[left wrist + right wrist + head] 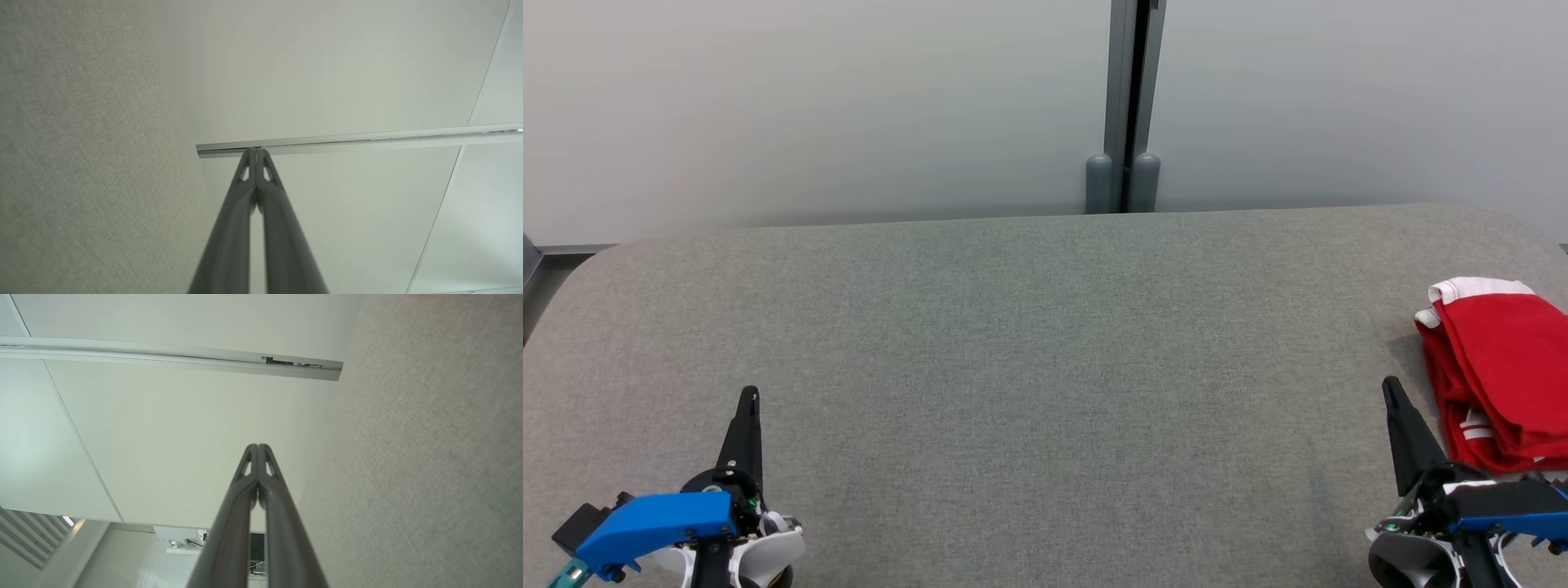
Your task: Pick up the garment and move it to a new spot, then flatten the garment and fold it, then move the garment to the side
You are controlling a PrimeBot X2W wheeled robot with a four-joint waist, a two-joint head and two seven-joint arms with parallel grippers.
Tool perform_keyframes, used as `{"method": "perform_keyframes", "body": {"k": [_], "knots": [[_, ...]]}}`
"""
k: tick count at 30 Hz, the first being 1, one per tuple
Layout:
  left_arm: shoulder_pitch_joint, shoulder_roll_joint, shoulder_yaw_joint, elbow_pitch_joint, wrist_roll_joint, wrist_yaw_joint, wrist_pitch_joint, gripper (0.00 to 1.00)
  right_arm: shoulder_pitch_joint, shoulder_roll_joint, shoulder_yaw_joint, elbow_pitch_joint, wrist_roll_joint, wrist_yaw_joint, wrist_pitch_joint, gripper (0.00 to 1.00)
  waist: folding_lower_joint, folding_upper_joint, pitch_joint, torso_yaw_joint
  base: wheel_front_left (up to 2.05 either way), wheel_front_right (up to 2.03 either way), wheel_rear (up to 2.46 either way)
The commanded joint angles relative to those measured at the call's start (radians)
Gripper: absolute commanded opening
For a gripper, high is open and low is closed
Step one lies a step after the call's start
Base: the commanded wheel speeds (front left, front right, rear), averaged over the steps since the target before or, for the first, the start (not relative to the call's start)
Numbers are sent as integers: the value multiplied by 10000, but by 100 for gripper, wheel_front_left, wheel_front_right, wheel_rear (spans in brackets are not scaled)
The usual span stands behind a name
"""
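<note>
A red garment (1503, 371) with white trim lies folded in a compact stack at the far right edge of the grey felt table (1045, 343). My right gripper (1390, 385) hovers just left of it, apart from the cloth, fingers pressed together and empty (258, 446). At the lower left, my left gripper (750, 394) is also shut on nothing, far from the garment; in the left wrist view its fingertips (256, 150) meet with the table beside them.
A pale partition wall (809, 106) with a grey vertical post (1131, 106) stands behind the table's back edge. The table corners are rounded. The right wrist view catches some office equipment (179, 541) low beyond the wall panels.
</note>
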Motion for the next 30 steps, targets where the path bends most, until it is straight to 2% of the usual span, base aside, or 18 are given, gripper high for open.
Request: {"method": "perform_keyframes", "body": {"k": [1,10,30], "knots": [[-159,-18,44,-72,-153,-110,70,0,-94,16,-33,14,184,7,49,0,1,0,-1,2,0,0,0],[-202,-47,120,-151,-690,-118,218,0,-177,27,-46,49,780,7,102,0,1,0,-5,15,0,0,0],[-186,-44,116,-146,-666,-106,224,0,-160,25,-42,46,751,7,97,0,1,0,-5,16,0,0,0]]}}
